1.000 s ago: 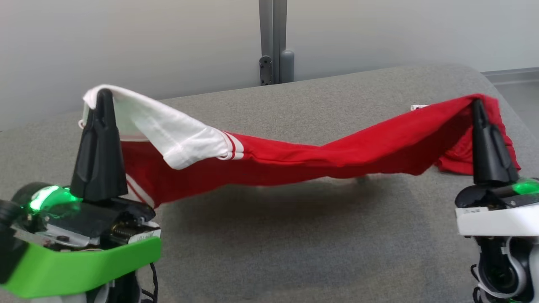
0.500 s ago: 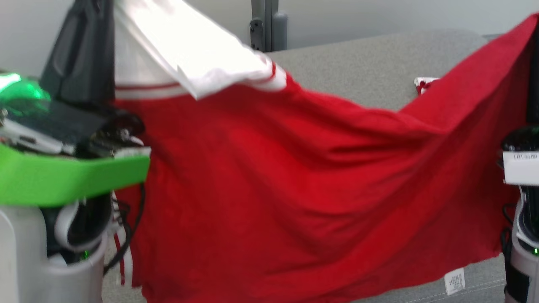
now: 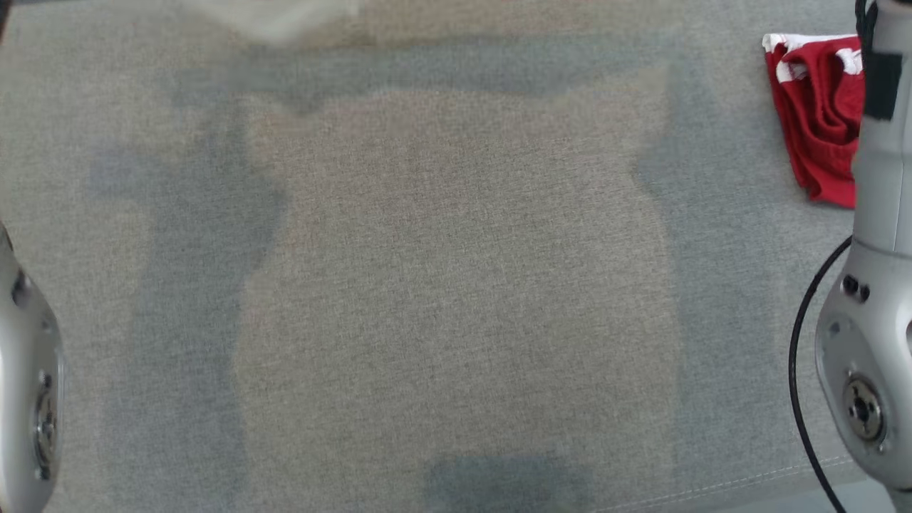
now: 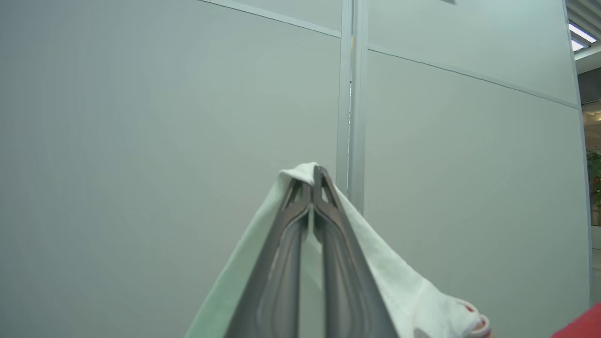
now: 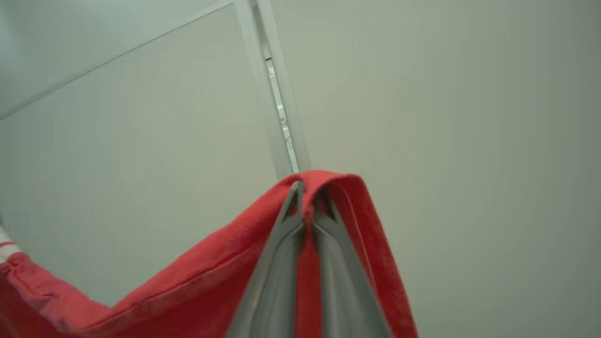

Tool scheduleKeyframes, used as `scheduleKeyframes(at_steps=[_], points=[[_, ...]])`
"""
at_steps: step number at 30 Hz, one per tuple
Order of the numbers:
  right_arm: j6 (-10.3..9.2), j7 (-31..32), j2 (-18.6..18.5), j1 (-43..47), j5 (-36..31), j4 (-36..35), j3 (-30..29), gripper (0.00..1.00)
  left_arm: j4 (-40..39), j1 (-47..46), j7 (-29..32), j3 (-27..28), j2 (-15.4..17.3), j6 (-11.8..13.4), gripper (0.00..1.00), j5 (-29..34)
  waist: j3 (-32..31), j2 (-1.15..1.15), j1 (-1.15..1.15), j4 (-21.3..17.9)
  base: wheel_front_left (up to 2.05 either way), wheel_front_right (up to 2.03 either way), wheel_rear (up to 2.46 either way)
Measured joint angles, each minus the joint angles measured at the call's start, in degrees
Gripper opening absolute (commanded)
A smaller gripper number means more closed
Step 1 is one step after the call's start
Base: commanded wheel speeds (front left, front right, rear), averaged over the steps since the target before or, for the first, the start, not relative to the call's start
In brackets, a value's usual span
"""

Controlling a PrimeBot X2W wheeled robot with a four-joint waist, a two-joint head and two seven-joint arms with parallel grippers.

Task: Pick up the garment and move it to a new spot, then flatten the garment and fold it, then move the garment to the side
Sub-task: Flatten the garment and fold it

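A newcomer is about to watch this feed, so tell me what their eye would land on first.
The red garment draped over the shut right gripper stands out against the pale wall in the right wrist view. The left gripper pinches its white end in the left wrist view. The head view looks down on a grey cushion with a red and white bundle at the upper right.

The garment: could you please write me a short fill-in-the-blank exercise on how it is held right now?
The left gripper is shut on the ___ part of the garment. The right gripper is shut on its ___ part. In the head view, a bunched red and white cloth lies at the upper ___ of the grey surface.
Missing: white; red; right.
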Motion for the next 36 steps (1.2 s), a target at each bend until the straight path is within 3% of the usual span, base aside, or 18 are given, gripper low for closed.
scheduleKeyframes(at_steps=[7, 15, 19, 26, 29, 36], points=[[0.00, -6.3, 0.0, -8.1, -4.2, 19.5, 1.0, 0.00, 11.5, -3.0, -6.7, -0.9, -4.3, -1.3, 0.00, -1.0, 5.7, 0.00, 0.00, 1.6, 0.00, 0.00, 0.00], [0.00, -10.3, -1.4, -0.8, 0.3, 32.5, 5.9, 0.00, 14.9, 12.2, -13.1, -2.6, -5.3, -3.8, 0.00, -5.0, 11.6, 0.00, 0.00, 4.5, 0.00, 0.00, 0.00], [0.00, -11.1, -3.2, 3.0, 5.7, 32.5, 7.7, 0.00, 9.7, 19.7, -14.2, -3.3, -4.3, -4.1, 0.00, -7.8, 12.8, 0.00, 0.00, 5.9, 0.00, 0.00, 0.00], [0.00, -11.3, -6.1, 11.5, 13.8, 25.5, 11.4, 0.00, -4.4, 34.5, -14.7, -1.8, -1.3, -4.2, 0.00, -12.2, 11.1, 0.00, -0.01, 5.9, 0.00, 0.00, 0.00], [0.00, -11.5, -6.8, 15.7, 16.1, 22.5, 12.5, 0.00, -9.1, 41.7, -14.4, -1.4, -0.3, -3.0, 0.00, -12.4, 9.9, 0.00, -0.01, 5.6, 0.00, 0.00, 0.00], [0.00, -11.5, -5.9, 25.2, 18.0, 16.1, 11.7, 0.00, -14.6, 55.9, -14.6, -0.8, -1.9, -0.9, 0.00, -14.7, 7.0, 0.00, -0.02, 5.4, 0.00, 0.00, 0.00]])
